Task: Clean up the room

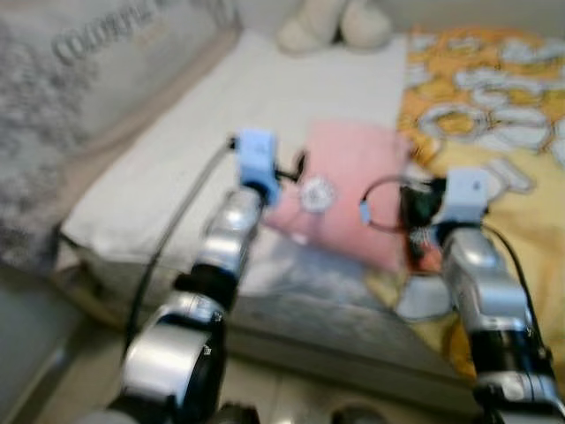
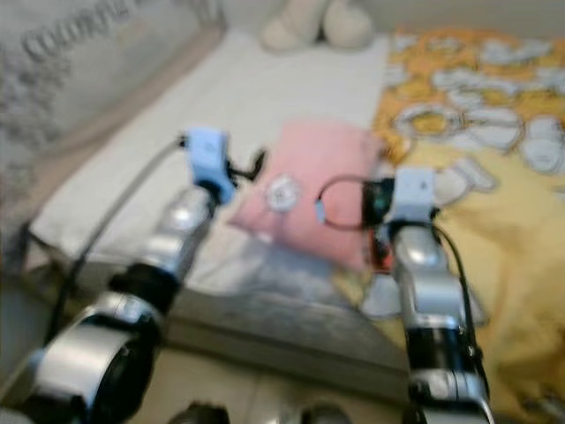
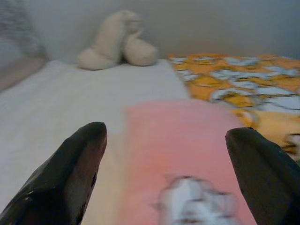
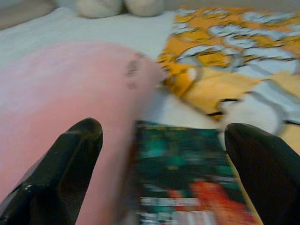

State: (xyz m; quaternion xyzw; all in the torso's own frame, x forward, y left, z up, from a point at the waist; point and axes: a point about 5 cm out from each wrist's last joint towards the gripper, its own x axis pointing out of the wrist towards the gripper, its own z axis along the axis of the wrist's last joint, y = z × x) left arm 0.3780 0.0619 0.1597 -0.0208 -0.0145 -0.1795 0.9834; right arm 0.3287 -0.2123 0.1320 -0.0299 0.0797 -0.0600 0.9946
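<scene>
1. Landmark: pink pillow [image 1: 353, 190], lying on the bed [image 1: 177, 177] near its front edge, its right side against the orange blanket [image 1: 494, 106].
2. Left gripper [image 3: 164, 187]: fingers spread wide, poised low over the pillow's left front corner, not yet touching as far as the blur allows.
3. Right gripper [image 4: 164, 178]: fingers spread wide, at the pillow's right front corner. A green and red packet [image 4: 183, 183] lies between the fingers, just beside the pillow.
4. Judged step: right-arm approach to pick up the packet.
5. To do it well: close the right fingers evenly on the packet, clear of the pillow.
6. Beyond the pillow, at the head of the bed: cream plush toy [image 1: 335, 22].
</scene>
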